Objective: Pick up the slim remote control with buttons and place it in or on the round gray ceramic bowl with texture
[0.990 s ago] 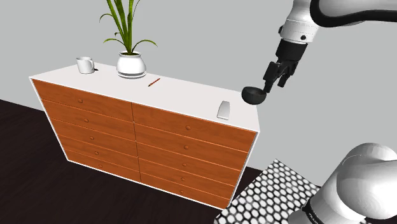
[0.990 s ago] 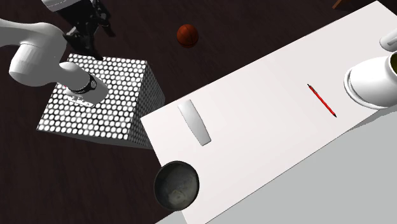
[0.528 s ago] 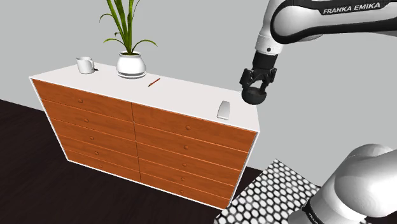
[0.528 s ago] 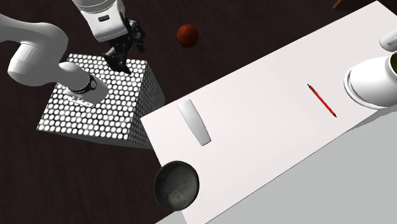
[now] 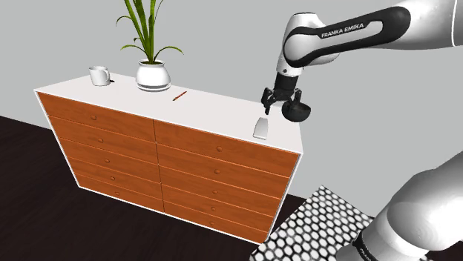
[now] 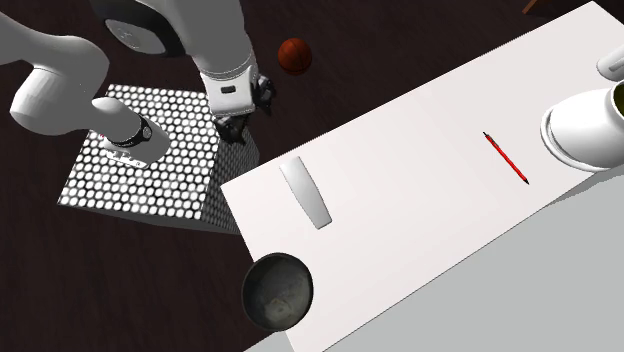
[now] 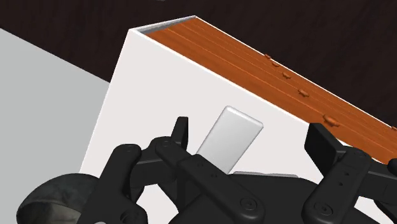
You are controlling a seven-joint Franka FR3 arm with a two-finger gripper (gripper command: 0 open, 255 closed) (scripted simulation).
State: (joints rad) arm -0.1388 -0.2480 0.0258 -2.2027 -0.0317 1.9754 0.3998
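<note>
**Tool spread open over the end of the dresser, remote untouched**

The remote (image 5: 260, 128) (image 6: 305, 192) (image 7: 230, 134) is drawn as a plain pale grey slab. It lies flat on the white top of the dresser (image 5: 148, 141) (image 6: 420, 200) (image 7: 146, 83), close to the end nearest the stand (image 5: 315, 230) (image 6: 150, 160) and near the front edge above the orange drawers. The bowl (image 5: 298, 111) (image 6: 277, 291) (image 7: 48, 197) is dark grey with a mottled inside. It sits at the back corner of that same end, near the remote but not touching it.

The tool (image 5: 279, 105) (image 6: 232, 125) (image 7: 250, 127) hangs in the air over that end of the dresser. Its two black fingers are spread well apart and grip nothing. In the wrist view the remote shows in the gap between them, but it's down on the surface with neither finger on it.

Further along the top there's a red pen (image 5: 179, 96) (image 6: 506, 158) out in the middle. Past it stand a white plant pot (image 5: 153, 76) (image 6: 585, 125) and then a white mug (image 5: 99, 76) by the far back corner. A reddish-brown ball (image 6: 294, 54) lies on the dark floor.
</note>
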